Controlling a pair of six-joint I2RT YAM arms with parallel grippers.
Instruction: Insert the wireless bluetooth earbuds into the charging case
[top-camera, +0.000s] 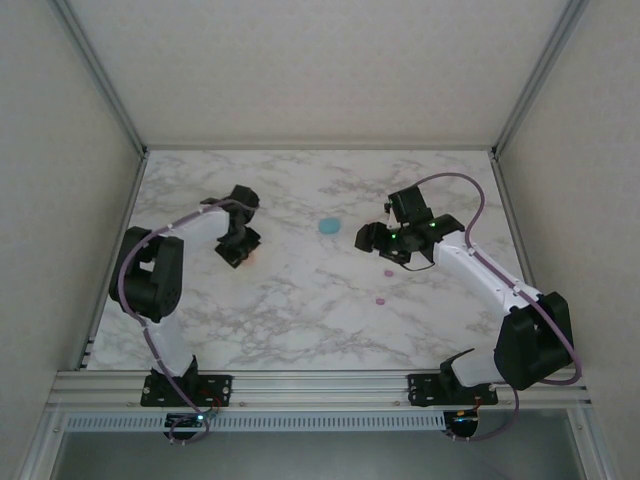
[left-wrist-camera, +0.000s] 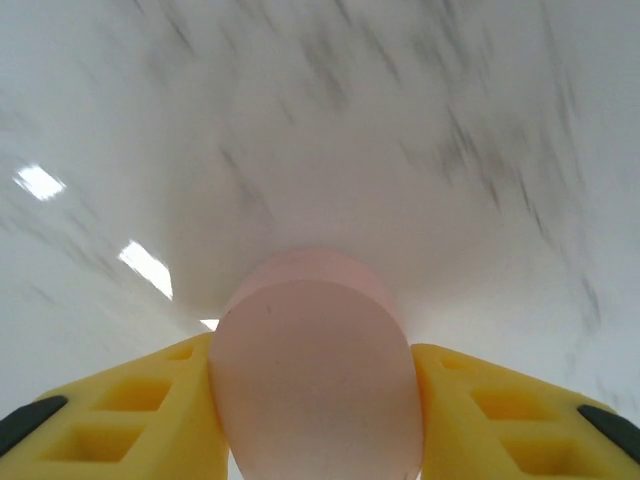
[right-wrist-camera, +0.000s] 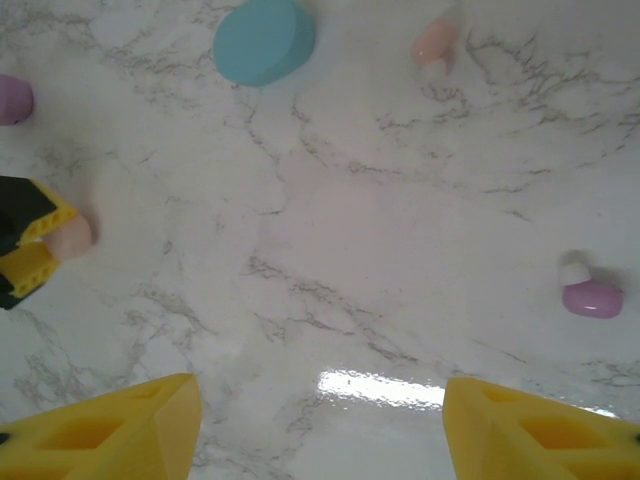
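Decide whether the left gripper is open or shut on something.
Shut on the peach round piece: both yellow fingers of the left gripper press its sides.

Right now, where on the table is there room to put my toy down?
Bare: the wide near strip of the table between the two arm bases, and the far strip behind the teal case. Crowded: beside the open right gripper, where pink earbuds lie.
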